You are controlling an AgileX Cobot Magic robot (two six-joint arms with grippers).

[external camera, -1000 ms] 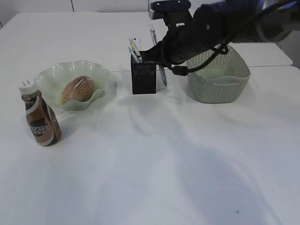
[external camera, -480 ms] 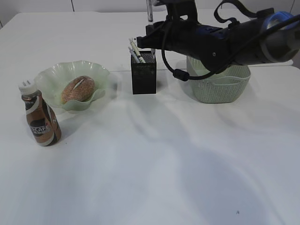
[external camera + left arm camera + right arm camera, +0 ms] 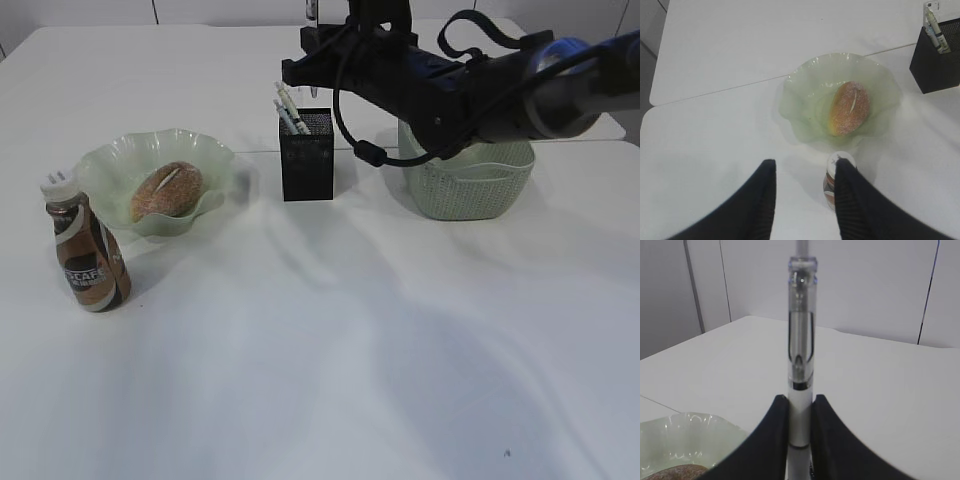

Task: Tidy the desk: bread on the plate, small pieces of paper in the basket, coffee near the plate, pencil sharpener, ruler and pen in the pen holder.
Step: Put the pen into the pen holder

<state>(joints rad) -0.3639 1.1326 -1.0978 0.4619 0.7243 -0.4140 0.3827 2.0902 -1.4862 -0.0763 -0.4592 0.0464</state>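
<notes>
Pen (image 3: 801,340) sits upright in the right tool (image 3: 799,412), pinched low on its barrel between the two closed pads, with the clip end rising above. Below and ahead of that tool stands the black mesh pen holder (image 3: 306,155), white pens already leaning at its left corner; the woven basket (image 3: 470,180) lies under the arm to its right. Left tool (image 3: 805,200) hangs parted and empty, the coffee bottle (image 3: 835,177) directly beneath, the bread (image 3: 849,107) in the green plate (image 3: 800,107) just beyond. Risk, as I judge it: the tip may catch the holder's rim or the leaning pens on the way down, tipping the light holder, or the smooth barrel may slide through a narrow grip and drop onto the bench (image 3: 330,350)
</notes>
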